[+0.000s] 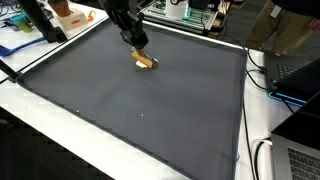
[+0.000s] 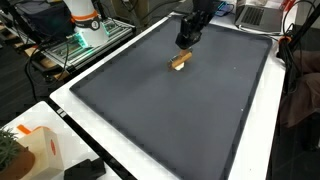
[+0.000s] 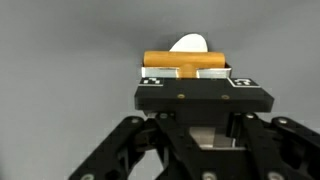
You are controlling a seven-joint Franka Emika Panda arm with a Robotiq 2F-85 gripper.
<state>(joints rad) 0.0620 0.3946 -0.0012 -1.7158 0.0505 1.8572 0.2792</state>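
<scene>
My gripper [image 1: 140, 50] hangs low over the far part of the black mat [image 1: 130, 110]. A short tan wooden piece [image 1: 147, 62] sits at its fingertips, touching the mat or just above it. In the wrist view the wooden piece [image 3: 165, 58] lies crosswise just beyond the fingers. A white rounded part [image 3: 190, 44] shows just behind it. In an exterior view the same wooden piece [image 2: 180, 61] juts out below the gripper [image 2: 185, 45].
The mat covers a white table [image 2: 90, 125]. A laptop [image 1: 300, 70] and cables lie beyond one side edge. A cream box [image 2: 45, 150] and a plant [image 2: 8, 150] stand at one corner. Equipment [image 2: 85, 25] stands behind the table.
</scene>
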